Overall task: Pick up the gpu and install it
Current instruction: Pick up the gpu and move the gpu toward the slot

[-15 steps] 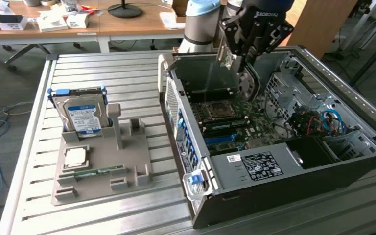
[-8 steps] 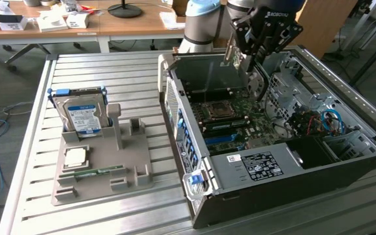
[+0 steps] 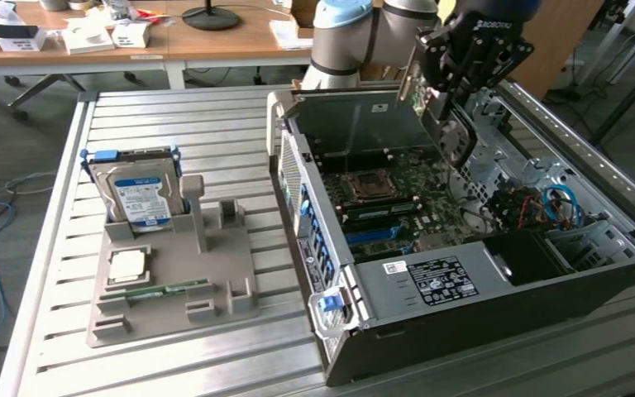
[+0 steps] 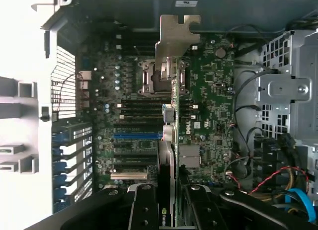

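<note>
My gripper hangs over the open computer case, shut on the gpu. The card is dark, hangs on edge and reaches down toward the motherboard. In the wrist view the gpu is seen edge-on, with its pale metal end bracket at the far end. The black fingers of the gripper clamp it from both sides. It hovers above the motherboard, over the row of expansion slots, apart from the board.
A grey holder on the slatted metal table at the exterior view's left carries an upright hard drive, a square chip and a RAM stick. Drive cages and red and blue cables fill the case's far side.
</note>
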Available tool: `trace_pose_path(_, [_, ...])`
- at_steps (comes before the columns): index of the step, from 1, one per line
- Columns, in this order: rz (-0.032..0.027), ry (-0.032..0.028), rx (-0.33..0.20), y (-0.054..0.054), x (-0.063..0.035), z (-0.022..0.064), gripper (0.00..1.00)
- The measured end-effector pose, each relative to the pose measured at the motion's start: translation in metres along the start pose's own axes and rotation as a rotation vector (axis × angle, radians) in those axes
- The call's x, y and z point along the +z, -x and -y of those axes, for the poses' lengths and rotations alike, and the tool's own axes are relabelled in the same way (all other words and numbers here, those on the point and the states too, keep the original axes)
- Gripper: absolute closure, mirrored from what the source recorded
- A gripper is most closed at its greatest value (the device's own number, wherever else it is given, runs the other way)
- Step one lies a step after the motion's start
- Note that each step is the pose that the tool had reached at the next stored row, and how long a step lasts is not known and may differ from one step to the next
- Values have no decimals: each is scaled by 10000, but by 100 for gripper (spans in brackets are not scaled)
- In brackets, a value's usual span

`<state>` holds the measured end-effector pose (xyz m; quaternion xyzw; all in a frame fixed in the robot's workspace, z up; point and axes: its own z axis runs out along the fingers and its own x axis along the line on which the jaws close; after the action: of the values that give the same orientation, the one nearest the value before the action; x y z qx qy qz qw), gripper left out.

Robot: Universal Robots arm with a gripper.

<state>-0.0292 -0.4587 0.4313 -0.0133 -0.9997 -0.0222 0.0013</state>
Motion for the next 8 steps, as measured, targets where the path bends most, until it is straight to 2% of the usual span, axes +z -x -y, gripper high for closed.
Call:
trace_pose_path(4, [0, 0, -2, 110, 0, -3, 74])
trace_pose_path(5, [0, 0, 0, 157, 0, -4, 74])
trace_pose_path(6, [0, -1, -1, 274, -1, -7, 74])
trace_pose_path(8, [0, 0, -2, 291, 0, -8, 74])
